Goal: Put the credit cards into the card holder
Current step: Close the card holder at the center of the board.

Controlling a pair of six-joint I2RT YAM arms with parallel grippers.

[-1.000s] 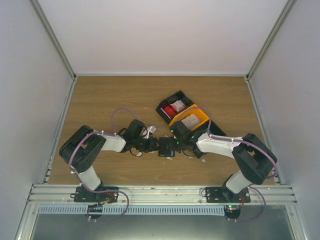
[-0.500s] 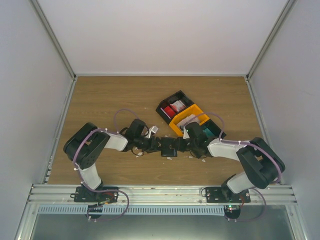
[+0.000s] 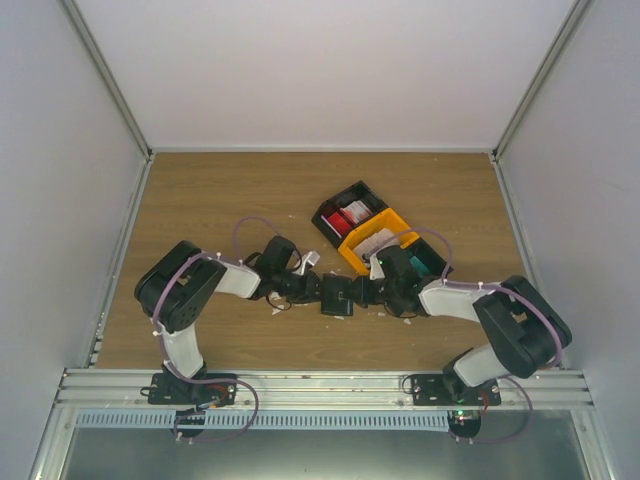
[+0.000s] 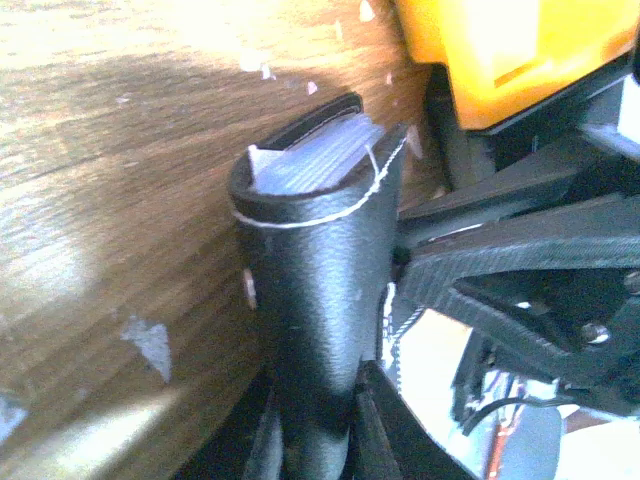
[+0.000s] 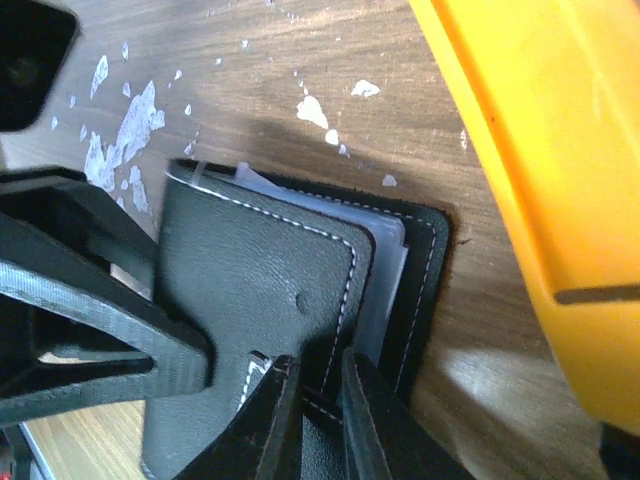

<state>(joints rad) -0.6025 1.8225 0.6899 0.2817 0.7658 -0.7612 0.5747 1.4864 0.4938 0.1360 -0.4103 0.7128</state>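
The black card holder (image 3: 336,296) is held between both grippers, nearly flat just above the wood. In the left wrist view the card holder (image 4: 320,260) shows pale pockets (image 4: 320,165) at its top, and my left gripper (image 4: 318,430) is shut on its spine. In the right wrist view the card holder (image 5: 260,300) is slightly open, and my right gripper (image 5: 318,400) is shut on the edge of its front cover. Credit cards lie in the trays: white and red ones (image 3: 352,212), pale ones (image 3: 380,238), teal ones (image 3: 418,265).
A black tray (image 3: 330,222), an orange tray (image 3: 352,250) and another black tray (image 3: 440,268) stand in a row just behind the right gripper. The orange tray's wall (image 5: 540,150) is close beside the holder. Small white scraps (image 5: 120,130) lie on the table.
The left arm has reached further right and the right wrist has drawn back to the right. The card holder has shifted slightly right, still gripped from both sides.
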